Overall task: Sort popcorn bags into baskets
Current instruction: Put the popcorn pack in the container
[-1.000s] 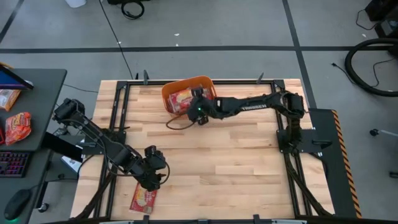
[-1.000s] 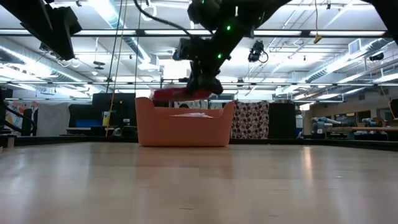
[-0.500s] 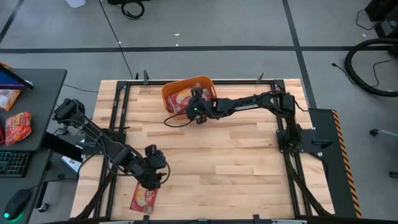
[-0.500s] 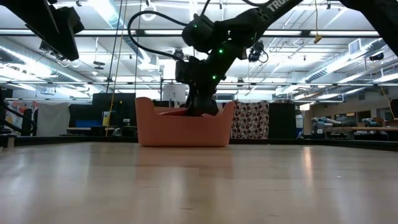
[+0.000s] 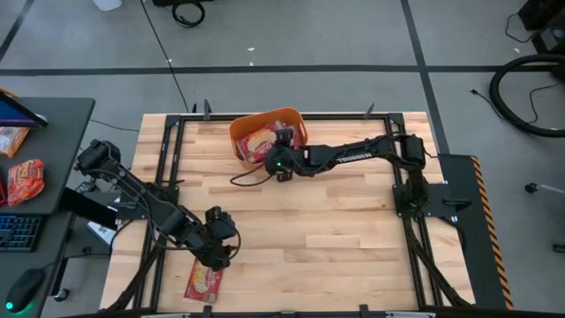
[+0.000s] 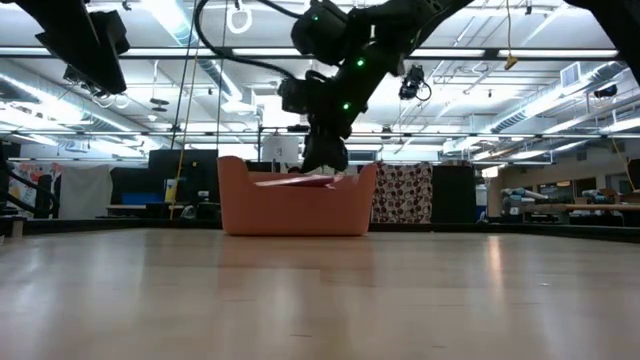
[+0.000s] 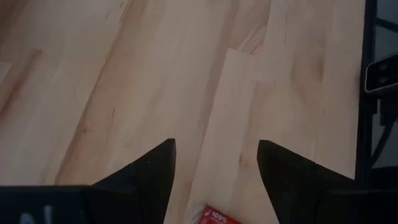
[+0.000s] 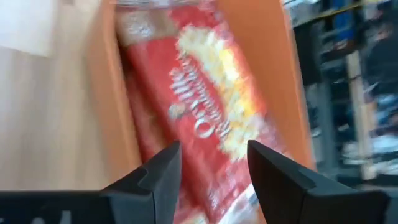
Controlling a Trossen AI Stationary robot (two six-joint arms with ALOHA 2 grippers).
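Note:
The orange basket (image 5: pixel 237 132) stands at the table's far edge, left of its middle. A red popcorn bag (image 8: pixel 205 106) lies in it, one edge showing over the rim (image 6: pixel 295 181) in the low view. My right gripper (image 8: pixel 212 149) hangs open just above that bag, over the basket's right part (image 5: pixel 282 144). Another popcorn bag (image 5: pixel 205 283) lies flat at the table's near edge, left of the middle. My left gripper (image 5: pixel 217 251) stands open just beyond it, over bare wood (image 7: pixel 214 149), and only the bag's corner (image 7: pixel 214 216) shows in its wrist view.
A dark cable (image 5: pixel 250 177) loops over the wood in front of the basket. Black frame rails (image 5: pixel 168 168) run along the table's edges. A side table on the left holds an orange-red snack packet (image 5: pixel 25 181) and a keyboard. Bare wood fills the table's middle and right.
My right gripper carried a popcorn bag over the basket's rim, dipped into the basket, let go and rose a little. The bag, held level above the rim a second ago, now lies in the basket.

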